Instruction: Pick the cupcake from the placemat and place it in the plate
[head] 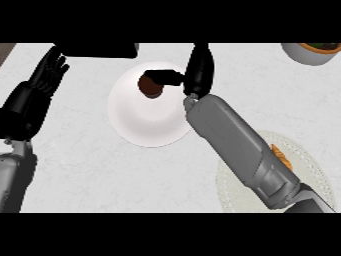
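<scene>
Right forearm [239,145] crosses the pale surface [92,170] and placemat [306,165] to the plate [147,117], where the right hand [195,72] has its thumb tip by the cupcake [149,87], while the left hand [44,75] rests open.

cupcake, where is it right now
In the head view the cupcake sits just left of centre, over the upper part of the white plate, by the tip of the right hand's thumb.

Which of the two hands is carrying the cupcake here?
Neither hand; the brown cupcake rests on the white plate, by the tip of the right hand's thumb. The left hand rests open at the left, holding nothing.
</scene>
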You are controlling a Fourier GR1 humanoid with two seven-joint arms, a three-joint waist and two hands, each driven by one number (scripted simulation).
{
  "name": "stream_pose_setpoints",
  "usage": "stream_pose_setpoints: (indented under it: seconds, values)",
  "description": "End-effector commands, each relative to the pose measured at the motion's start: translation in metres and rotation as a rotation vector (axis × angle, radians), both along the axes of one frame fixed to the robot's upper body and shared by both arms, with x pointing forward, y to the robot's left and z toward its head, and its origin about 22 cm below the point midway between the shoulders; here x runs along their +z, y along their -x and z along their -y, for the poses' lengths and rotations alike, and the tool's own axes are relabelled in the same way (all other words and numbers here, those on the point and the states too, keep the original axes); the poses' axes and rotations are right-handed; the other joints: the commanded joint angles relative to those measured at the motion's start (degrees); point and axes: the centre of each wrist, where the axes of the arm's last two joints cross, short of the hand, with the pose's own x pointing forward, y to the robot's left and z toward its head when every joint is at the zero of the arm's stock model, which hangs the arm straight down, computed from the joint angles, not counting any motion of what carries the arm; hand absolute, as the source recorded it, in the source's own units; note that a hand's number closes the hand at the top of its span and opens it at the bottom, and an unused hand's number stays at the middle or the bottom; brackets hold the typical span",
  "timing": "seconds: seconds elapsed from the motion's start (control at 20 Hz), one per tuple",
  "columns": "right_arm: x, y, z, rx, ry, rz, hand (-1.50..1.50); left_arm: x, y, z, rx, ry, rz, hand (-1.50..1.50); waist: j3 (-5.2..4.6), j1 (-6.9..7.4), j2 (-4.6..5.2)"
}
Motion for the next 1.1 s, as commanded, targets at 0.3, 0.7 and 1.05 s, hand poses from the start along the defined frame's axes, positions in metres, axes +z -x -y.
stream_pose_setpoints:
  seconds: [0.3, 0.7, 1.05]
  values:
    - [-0.024, 0.034, 0.071, 0.032, -0.067, 0.069, -1.5, -0.01, 0.018, 0.001, 0.037, 0.006, -0.011, 0.0, -0.03, -2.76, -0.86]
    - [-0.034, 0.073, 0.154, 0.025, -0.023, 0.046, -1.5, -0.01, 0.017, 0.001, 0.047, 0.001, -0.024, 0.0, -0.03, -2.62, -0.68]
    - [-0.033, 0.11, 0.18, 0.035, 0.015, 0.069, -1.5, 0.002, 0.031, -0.006, 0.036, -0.006, -0.018, 0.0, -0.03, -2.34, -0.69]
